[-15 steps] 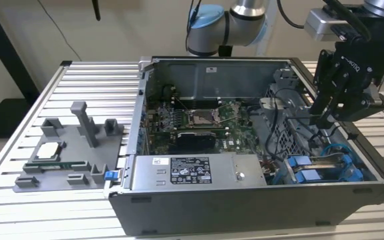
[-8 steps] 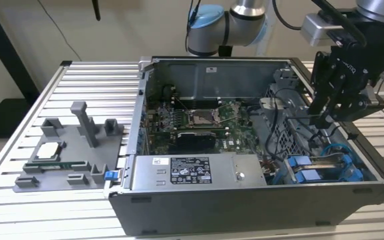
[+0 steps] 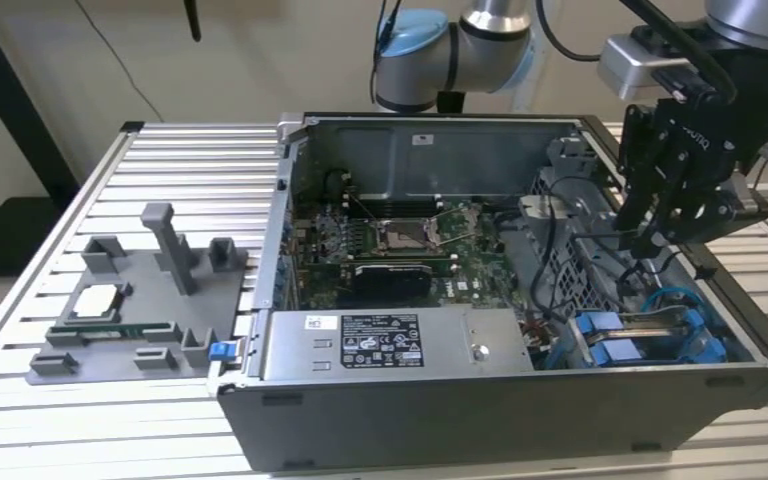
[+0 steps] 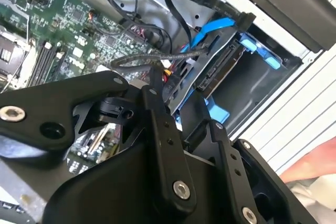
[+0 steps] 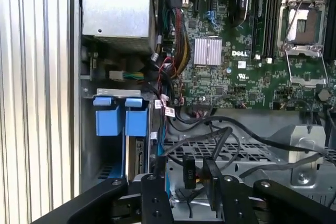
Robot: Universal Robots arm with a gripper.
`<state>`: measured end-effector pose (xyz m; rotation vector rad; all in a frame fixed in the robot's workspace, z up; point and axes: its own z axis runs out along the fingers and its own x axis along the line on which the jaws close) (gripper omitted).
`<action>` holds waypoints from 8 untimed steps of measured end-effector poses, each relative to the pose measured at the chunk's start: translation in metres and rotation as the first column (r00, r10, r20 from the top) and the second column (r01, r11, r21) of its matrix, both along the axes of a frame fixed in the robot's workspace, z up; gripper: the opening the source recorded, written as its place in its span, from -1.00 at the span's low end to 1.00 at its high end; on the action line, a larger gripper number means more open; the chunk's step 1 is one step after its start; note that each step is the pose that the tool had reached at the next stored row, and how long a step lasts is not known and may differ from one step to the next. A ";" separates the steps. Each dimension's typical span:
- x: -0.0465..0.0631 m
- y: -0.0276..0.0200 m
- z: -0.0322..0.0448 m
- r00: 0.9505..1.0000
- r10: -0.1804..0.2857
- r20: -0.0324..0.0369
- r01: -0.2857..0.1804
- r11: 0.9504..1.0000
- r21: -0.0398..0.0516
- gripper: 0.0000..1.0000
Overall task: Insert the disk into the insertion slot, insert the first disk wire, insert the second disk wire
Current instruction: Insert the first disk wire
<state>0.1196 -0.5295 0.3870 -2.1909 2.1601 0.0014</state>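
The arm (image 3: 484,40) comes in from the rear and bends over at the exterior view's right (upper corner). Its wrist (image 3: 758,18) tilts down, and the gripper (image 3: 648,244) hangs below it, pointing downward.

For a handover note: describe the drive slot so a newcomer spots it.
Find the open computer case. In its corner at the exterior view's lower right, beside the labelled power-supply box, sits the insertion slot; bright blue plastic fittings set it apart from grey neighbours.

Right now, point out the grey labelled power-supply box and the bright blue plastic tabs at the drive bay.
grey labelled power-supply box (image 3: 381,342): exterior view, on its printed label.
bright blue plastic tabs (image 5: 107,121): first wrist view, on one tab's flat face.
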 end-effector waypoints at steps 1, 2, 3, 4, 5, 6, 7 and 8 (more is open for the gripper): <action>-0.001 0.0000 -0.0003 1.000 0.000 0.011 0.000 1.000 0.002 1.00; -0.002 0.0000 -0.0004 1.000 0.001 0.019 -0.001 1.000 0.003 1.00; -0.003 0.0000 -0.0005 1.000 0.001 0.022 -0.001 1.000 0.003 1.00; -0.004 0.0000 -0.0005 1.000 0.001 0.023 -0.001 1.000 0.003 1.00; -0.005 0.0000 -0.0005 1.000 0.000 0.023 -0.001 1.000 0.003 1.00; -0.006 0.0000 -0.0005 1.000 0.001 0.024 -0.001 1.000 0.003 1.00; -0.006 -0.0001 -0.0005 1.000 0.001 0.024 -0.001 1.000 0.003 1.00; -0.006 0.0000 -0.0005 1.000 0.001 0.025 -0.001 1.000 0.003 1.00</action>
